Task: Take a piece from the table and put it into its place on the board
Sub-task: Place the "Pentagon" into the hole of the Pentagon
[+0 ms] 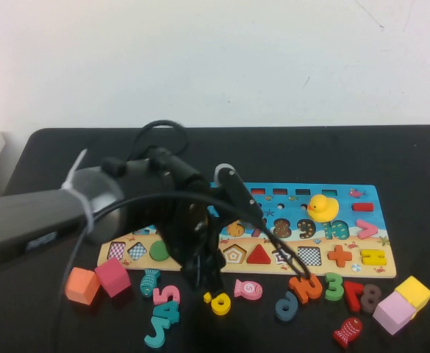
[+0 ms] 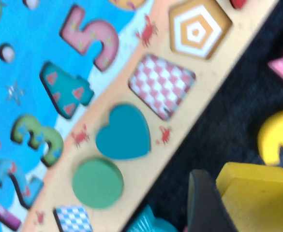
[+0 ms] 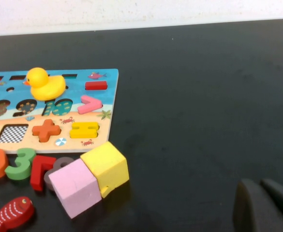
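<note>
Below the board's (image 1: pixel 362 220) front edge, left end effector (image 1: pixel 200 283) clamped the yellow piece (image 2: pixel 257 195); right end effector (image 3: pixel 264 208) fingers together over tabletop (image 3: pixel 204 96).

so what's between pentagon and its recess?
Just bare table and board edge (left wrist view); left gripper holds the piece off the board's front, right gripper sits far right.

Left arm reaching over the board's near edge.
Left gripper (image 1: pixel 200 273) is hanging low over the black worktop (image 1: pixel 420 169) beside the board (image 1: pixel 347 197); a yellow duck (image 1: pixel 322 208) is sitting on the board, loose numbers and cubes are lying along its near side.
</note>
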Controlling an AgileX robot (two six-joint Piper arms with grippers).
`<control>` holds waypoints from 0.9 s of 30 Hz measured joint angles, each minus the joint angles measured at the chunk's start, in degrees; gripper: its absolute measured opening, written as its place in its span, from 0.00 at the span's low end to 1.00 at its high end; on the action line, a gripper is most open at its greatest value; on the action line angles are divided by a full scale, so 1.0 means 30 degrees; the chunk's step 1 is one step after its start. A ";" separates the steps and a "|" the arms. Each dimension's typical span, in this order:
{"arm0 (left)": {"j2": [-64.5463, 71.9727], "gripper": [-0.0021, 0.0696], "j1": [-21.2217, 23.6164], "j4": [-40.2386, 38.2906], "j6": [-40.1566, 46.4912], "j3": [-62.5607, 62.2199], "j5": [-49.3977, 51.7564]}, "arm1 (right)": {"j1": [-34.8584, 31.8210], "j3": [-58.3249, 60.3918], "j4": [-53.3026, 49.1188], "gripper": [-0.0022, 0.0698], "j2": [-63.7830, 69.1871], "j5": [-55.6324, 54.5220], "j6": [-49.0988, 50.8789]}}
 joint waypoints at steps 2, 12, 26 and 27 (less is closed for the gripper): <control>0.0755 0.48 0.0000 0.0000 0.0191 -0.1022 0.0463 | 0.0000 0.0000 0.0000 0.06 0.0000 0.0000 0.0000; 0.4719 0.49 0.0000 -0.0527 0.4631 -0.5241 0.1614 | 0.0000 0.0000 0.0000 0.06 0.0000 0.0000 0.0000; 0.5617 0.50 0.0000 -0.1036 0.5658 -0.5550 -0.0557 | 0.0000 0.0000 0.0000 0.06 0.0000 0.0000 0.0000; 0.5617 0.50 0.0000 -0.1036 0.5693 -0.5550 -0.0641 | 0.0000 0.0000 0.0000 0.06 0.0000 0.0000 0.0000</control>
